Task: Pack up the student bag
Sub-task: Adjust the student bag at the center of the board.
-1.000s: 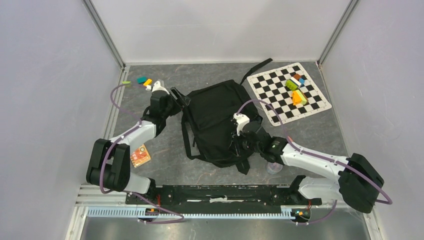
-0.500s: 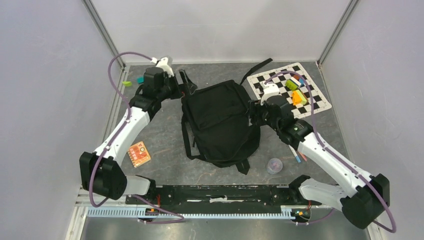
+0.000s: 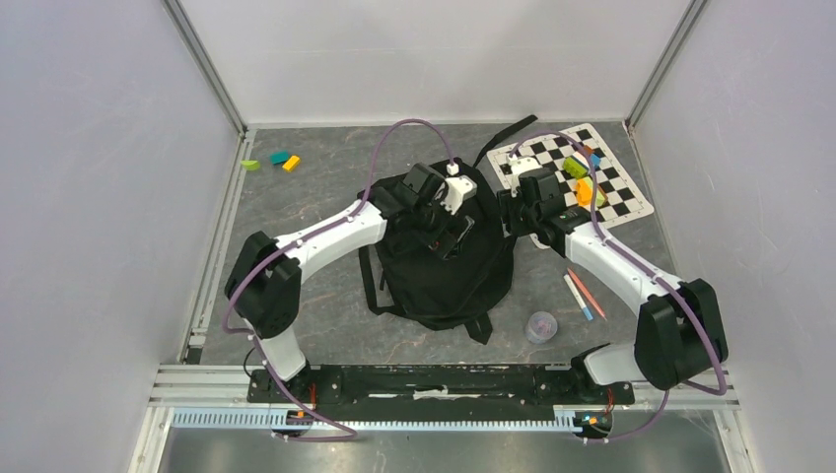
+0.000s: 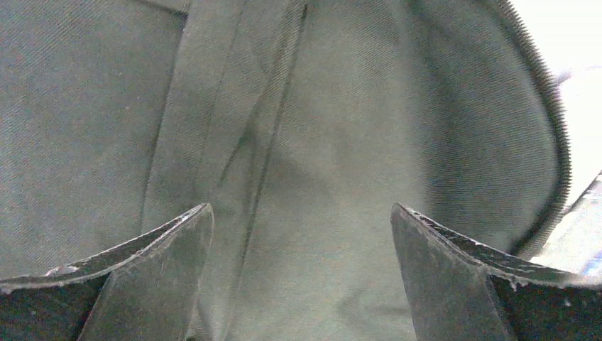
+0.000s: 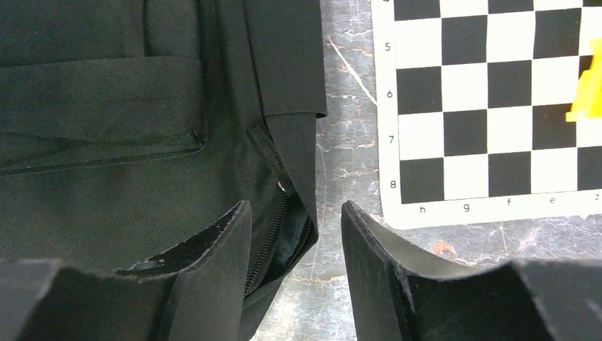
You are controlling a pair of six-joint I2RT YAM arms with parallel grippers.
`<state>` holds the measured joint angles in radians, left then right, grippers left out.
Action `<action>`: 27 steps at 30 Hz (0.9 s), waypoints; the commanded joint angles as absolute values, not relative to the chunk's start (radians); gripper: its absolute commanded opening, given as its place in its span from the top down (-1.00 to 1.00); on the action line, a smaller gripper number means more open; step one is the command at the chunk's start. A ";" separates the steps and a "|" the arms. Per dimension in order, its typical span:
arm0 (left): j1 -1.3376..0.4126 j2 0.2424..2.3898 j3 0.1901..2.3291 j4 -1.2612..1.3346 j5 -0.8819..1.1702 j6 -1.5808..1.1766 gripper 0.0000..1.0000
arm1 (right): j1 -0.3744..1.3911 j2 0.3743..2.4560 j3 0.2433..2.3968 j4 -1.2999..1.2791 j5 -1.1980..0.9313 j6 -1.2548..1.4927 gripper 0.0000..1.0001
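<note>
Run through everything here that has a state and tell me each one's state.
student bag: lying flat, zipper looks parted near the mat.
left gripper: open, empty, over the bag.
right gripper: open, empty, at the bag's zipper edge.
checkered mat: flat, blocks on it.
pens: lying loose beside the bag.

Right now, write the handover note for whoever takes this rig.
Left gripper: open, empty, over the student bag.
Right gripper: open, empty, at the bag's right edge by its zipper.
Bag lies flat mid-table. Blocks sit on the checkered mat; pens and a small round container lie right of the bag.
Done: nothing visibly packed.
Left: open the bag, load the items.
</note>
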<state>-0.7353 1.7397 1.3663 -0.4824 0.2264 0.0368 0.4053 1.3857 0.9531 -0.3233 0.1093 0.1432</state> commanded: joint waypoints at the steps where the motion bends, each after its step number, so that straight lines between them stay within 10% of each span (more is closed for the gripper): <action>1: -0.745 1.747 1.368 -0.477 0.118 0.154 -0.99 | 0.399 1.396 0.974 -0.293 0.045 0.154 -0.09; 10: -0.807 1.813 1.367 -0.473 -0.249 0.150 -0.90 | 0.396 1.393 0.872 -0.191 0.003 0.321 -0.04; 27: -0.810 1.866 1.407 -0.523 -0.292 0.124 0.96 | 0.381 1.446 0.843 -0.119 0.138 0.374 0.60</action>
<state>-0.8139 1.8515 1.3899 -0.4953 -0.2531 0.1127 0.3965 1.4181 0.8185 -0.1600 0.0994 0.3740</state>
